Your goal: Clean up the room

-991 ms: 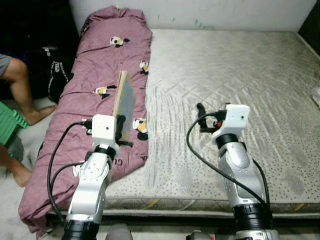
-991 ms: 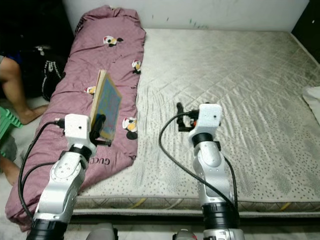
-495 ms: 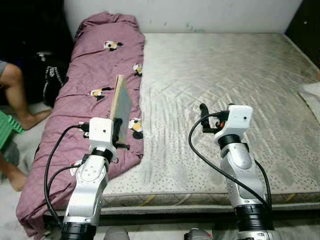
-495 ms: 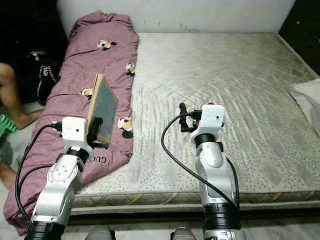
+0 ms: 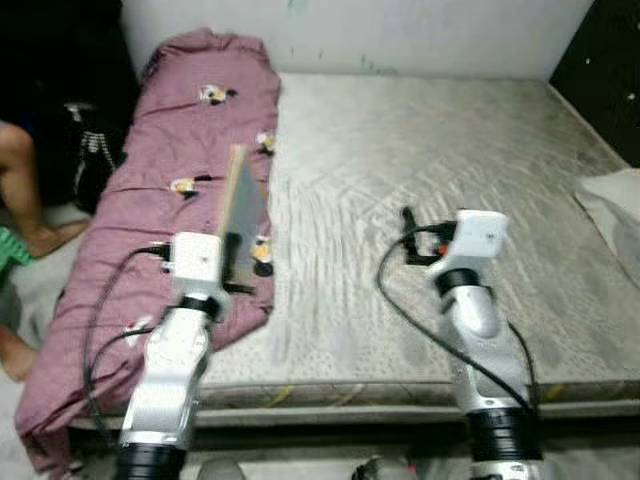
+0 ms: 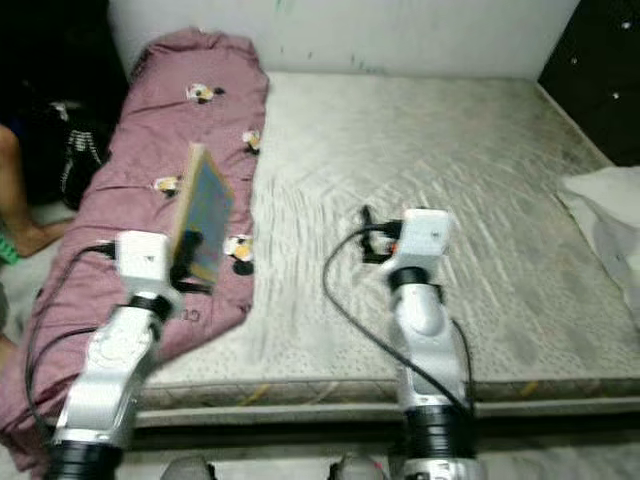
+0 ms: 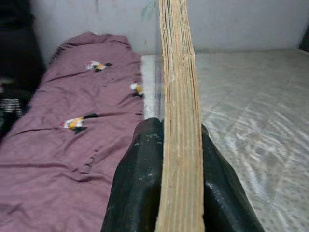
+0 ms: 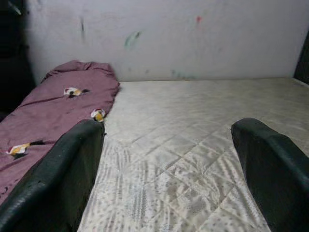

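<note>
My left gripper is shut on a thin book with a blue-green cover, held upright on its edge above the left side of the bed. In the left wrist view the book's page edge stands clamped between the two black fingers. My right gripper is open and holds nothing, raised over the middle of the bare grey mattress. Its two fingers stand wide apart in the right wrist view. A mauve duvet with small cartoon prints lies along the mattress's left side.
A person's leg and a dark bag are on the floor left of the bed. A white cloth lies at the mattress's right edge. A dark cabinet stands at the far right. A pale wall backs the bed.
The camera has swung to the right and the view is blurred, bringing the white cloth and dark cabinet into view. Both arms keep their poses, the book still held upright.
</note>
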